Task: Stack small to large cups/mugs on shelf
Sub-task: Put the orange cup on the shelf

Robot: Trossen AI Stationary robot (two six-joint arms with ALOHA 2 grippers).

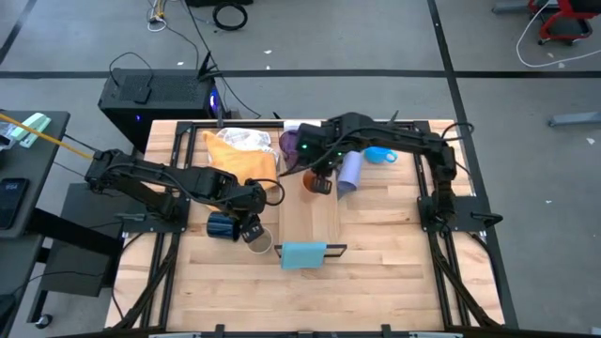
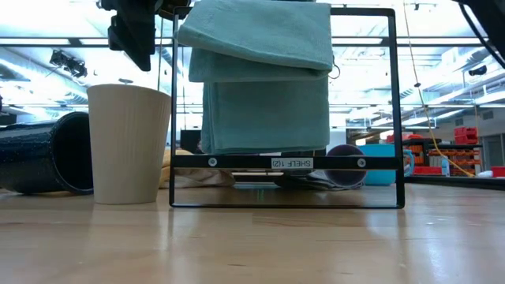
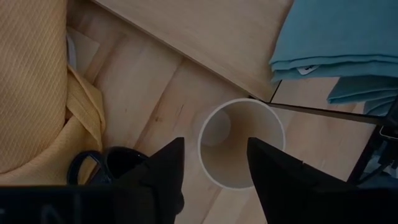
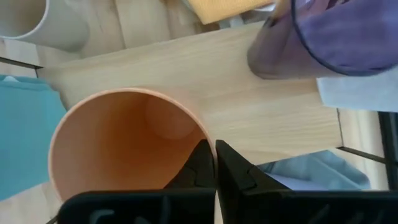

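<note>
Left hand (image 3: 211, 168): above the beige cup (image 3: 241, 142), fingers part open, one over either side of the rim, holding nothing. The cup stands upright on the surface (image 1: 394, 253), just off the shelf's (image 1: 310, 221) near left corner.

Right hand (image 4: 214, 168): over the middle of the shelf, fingers pinched nearly together on the rim of the orange cup (image 4: 127, 140), one finger inside the wall and one outside. Whether the cup's base rests on the plank or hangs just clear of it cannot be told.

Shelf: pale plank running front to back across the centre of the surface. A folded light-blue cloth (image 1: 302, 253) hangs on a black wire frame (image 2: 284, 162) at its near end; a white piece (image 1: 293, 125) shows at the far end.

Navy mug (image 1: 222, 226): on its side on the surface, left of the beige cup and close to it.

Dark purple tumbler (image 1: 292, 144): at the shelf's far end, partly hidden by the right arm.

Lavender cup (image 1: 349, 171): lying on its side just right of the shelf.

Bright blue mug (image 1: 377, 154): on the surface beyond the lavender cup, to the right.

Yellow cloth (image 1: 239, 160): bunched at the far left of the shelf, a crumpled pale item behind it.
</note>
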